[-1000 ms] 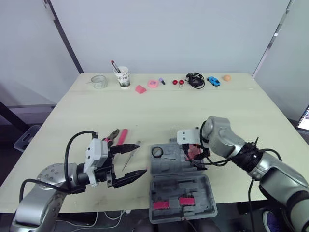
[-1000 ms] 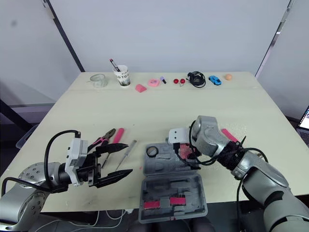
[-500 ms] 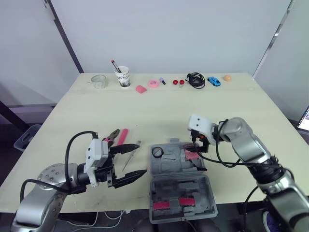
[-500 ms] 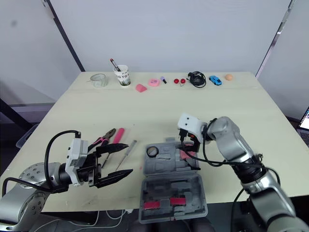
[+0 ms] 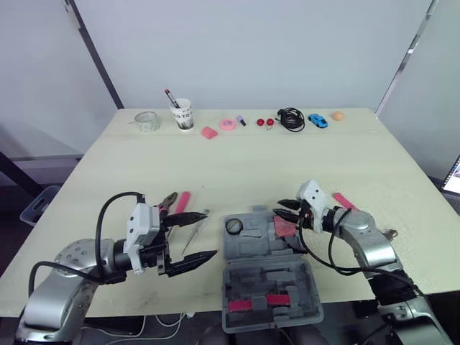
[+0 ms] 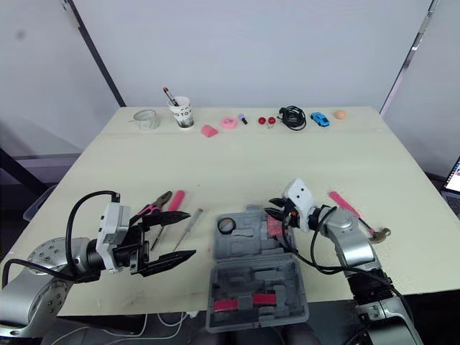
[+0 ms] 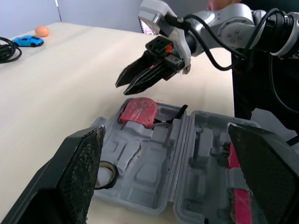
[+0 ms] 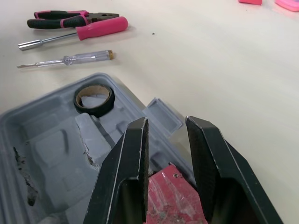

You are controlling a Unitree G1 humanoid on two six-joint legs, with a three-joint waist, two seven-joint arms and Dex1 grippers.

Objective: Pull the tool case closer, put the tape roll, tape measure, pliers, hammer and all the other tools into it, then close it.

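Observation:
The grey tool case [image 5: 260, 277] lies open at the table's front edge. A black tape roll [image 5: 233, 226] and a red tape measure [image 5: 284, 228] lie in its far half. My right gripper [image 5: 285, 209] hovers just above the tape measure [image 8: 170, 196], open by a narrow gap with nothing in it. My left gripper [image 5: 208, 235] stands wide open left of the case, over a clear-handled screwdriver [image 5: 194, 235]. Pliers [image 5: 165, 204] and a pink-handled driver [image 5: 182, 203] lie just beyond it. The hammer [image 6: 345, 204] lies right of the case, behind my right forearm.
Along the far edge stand a clear tape roll [image 5: 147, 121], a paper cup with pens [image 5: 184, 115], small pink items [image 5: 209, 133], a black cable [image 5: 291, 118], a blue toy car [image 5: 317, 120] and an orange ball [image 5: 337, 115].
My right arm has risen a little and turned. Its gripper has come off the red tape measure, which stays in the case, and its jaws have narrowed. The left arm is still.

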